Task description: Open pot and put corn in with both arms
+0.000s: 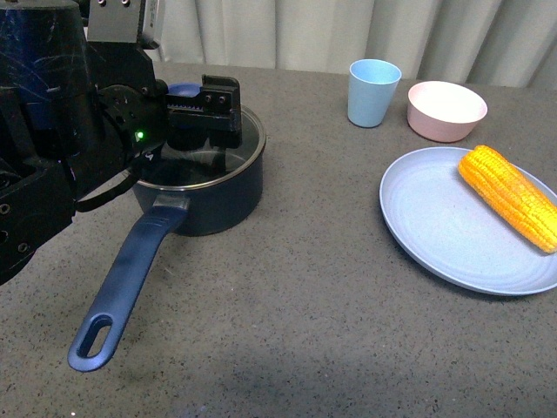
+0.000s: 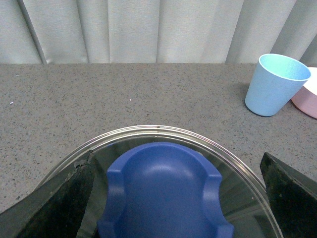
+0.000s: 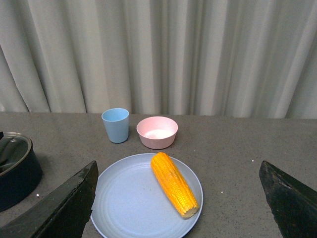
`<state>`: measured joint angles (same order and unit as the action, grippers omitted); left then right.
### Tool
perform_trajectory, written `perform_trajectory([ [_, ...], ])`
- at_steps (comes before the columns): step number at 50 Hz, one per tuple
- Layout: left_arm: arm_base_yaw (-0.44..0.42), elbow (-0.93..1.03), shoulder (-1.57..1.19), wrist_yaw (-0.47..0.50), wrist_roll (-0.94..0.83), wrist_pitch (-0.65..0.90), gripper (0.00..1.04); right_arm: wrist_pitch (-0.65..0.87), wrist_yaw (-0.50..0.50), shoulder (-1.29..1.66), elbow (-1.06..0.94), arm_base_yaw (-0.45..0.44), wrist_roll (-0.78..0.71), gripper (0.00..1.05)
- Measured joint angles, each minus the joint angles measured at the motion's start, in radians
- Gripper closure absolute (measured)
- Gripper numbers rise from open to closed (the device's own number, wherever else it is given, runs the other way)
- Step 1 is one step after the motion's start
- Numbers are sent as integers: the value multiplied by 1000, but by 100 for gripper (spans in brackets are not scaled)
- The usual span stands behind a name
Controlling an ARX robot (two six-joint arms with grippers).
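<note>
Front view: the only view showing the whole pot (image 1: 204, 187) with its long handle (image 1: 126, 283). The handle's axis runs from the pot toward the robot and to its left, slotted end nearest. The left gripper (image 1: 204, 109) hangs over the glass lid (image 1: 248, 144), which sits on the pot; the right gripper is out of this view. Left wrist view: the only close view of the blue knob (image 2: 163, 193). The two left fingers (image 2: 54, 203) stand wide apart, one on each side of the knob and clear of it, holding nothing. The corn is outside this view. Right wrist view: the right gripper (image 3: 177, 171) is spread wide and empty, above the table (image 3: 247, 148) on the near side of the plate (image 3: 124, 198), with only an edge of the pot at one side. Count: one pot, one lid, one corn (image 1: 509, 196), one plate, one cup (image 1: 374, 91), one pink bowl (image 1: 446, 111). The corn lies on the right part of the plate, well apart from the pot, its axis slanting from far-left to near-right. The cup and bowl stand beyond the plate, before a curtain (image 3: 158, 49).
</note>
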<state>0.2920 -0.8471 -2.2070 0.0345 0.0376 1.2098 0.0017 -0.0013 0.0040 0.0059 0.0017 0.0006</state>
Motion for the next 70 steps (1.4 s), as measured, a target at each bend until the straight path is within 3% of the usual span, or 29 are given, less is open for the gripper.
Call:
perform_trajectory([
  [5,-2,-13,-8,9,-7,-6,19,0,0,0,0,0,0,9],
  [12,-4,-14,-21,13,-14,-9,44,0,0,0,0,0,0,9],
  [14,-4,-14,-21,14,-15,-9,46,0,0,0,0,0,0,9],
  [44,-30,9,127,8,40,-61,47,0,0,0,0,0,0,9],
  [54,-179,27,219,-21,50,-58,47,0,0,0,0,0,0,9],
  [70,-416,45,105,-14,80,-5,47,0,0,0,0,0,0,9],
])
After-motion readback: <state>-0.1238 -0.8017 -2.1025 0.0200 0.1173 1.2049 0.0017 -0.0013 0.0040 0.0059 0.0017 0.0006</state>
